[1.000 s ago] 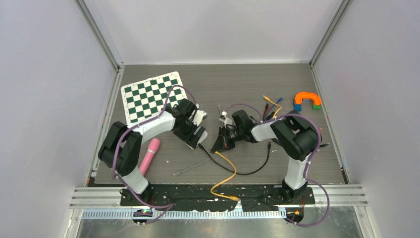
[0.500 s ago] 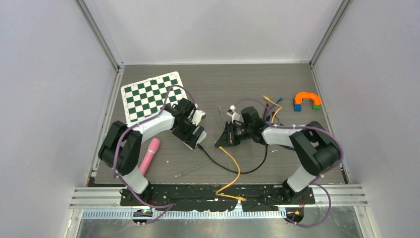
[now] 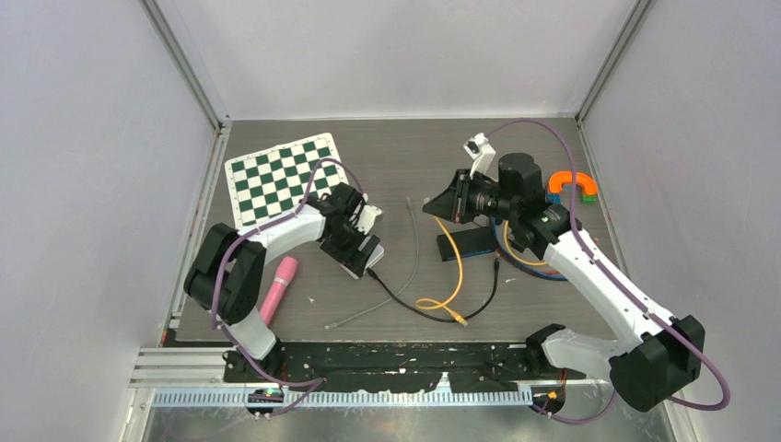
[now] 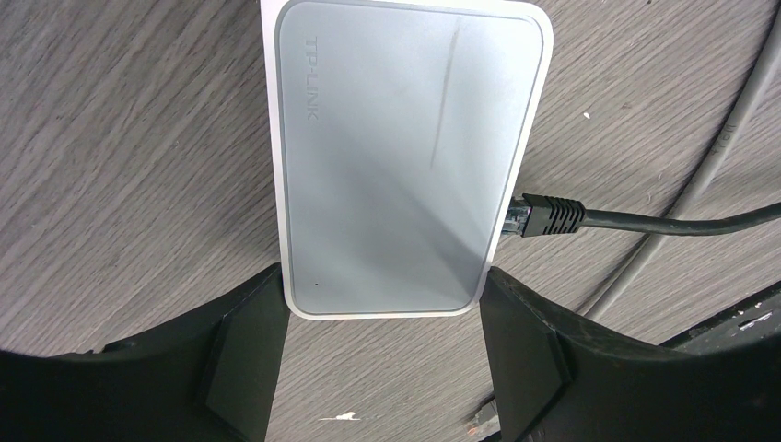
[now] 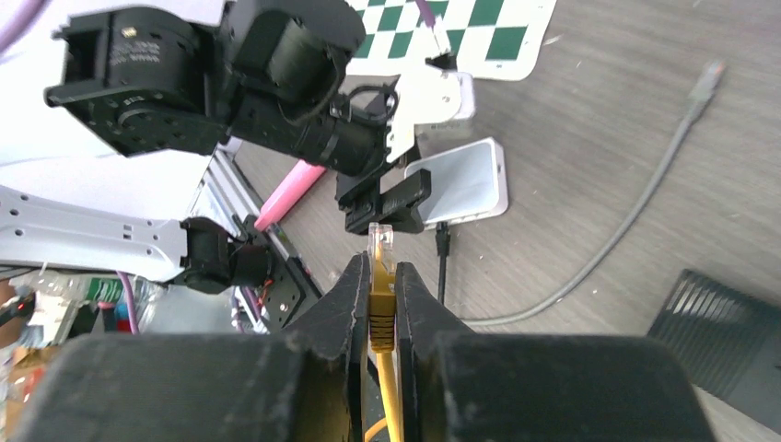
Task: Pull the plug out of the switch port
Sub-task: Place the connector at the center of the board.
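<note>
Walls (image 3: 396, 55) of pale, plain panel closed in three sides of the cell, with metal posts (image 3: 184, 64) at the back corners. They enclosed a surface (image 3: 405, 152) of dark grey wood grain.

A green-and-white chequered mat (image 3: 281, 178) lay at the back left, and a pink cylinder (image 3: 279, 287) lay near the left arm (image 3: 276, 235). A small stack of orange, blue and green blocks (image 3: 572, 187) sat at the right edge. A thin grey cable (image 3: 414, 239) ran across the middle, and a black ribbed block (image 3: 472, 241) lay under the right arm (image 3: 599, 276).

The white switch (image 4: 405, 157) lay flat on the surface left of centre. The left jaws were spread wide around its near end, one inner face against each side. A black plug (image 4: 548, 216) sat in a port on the switch's edge, and its cable trailed off over the surface.

The yellow plug (image 5: 380, 249) was out of the switch and well apart from it. The right jaws held it pinched narrowly in the air to the right of centre, with its clear tip standing just past the fingertips. Its yellow cable (image 3: 451, 267) dropped to the surface and curled toward the front edge.
</note>
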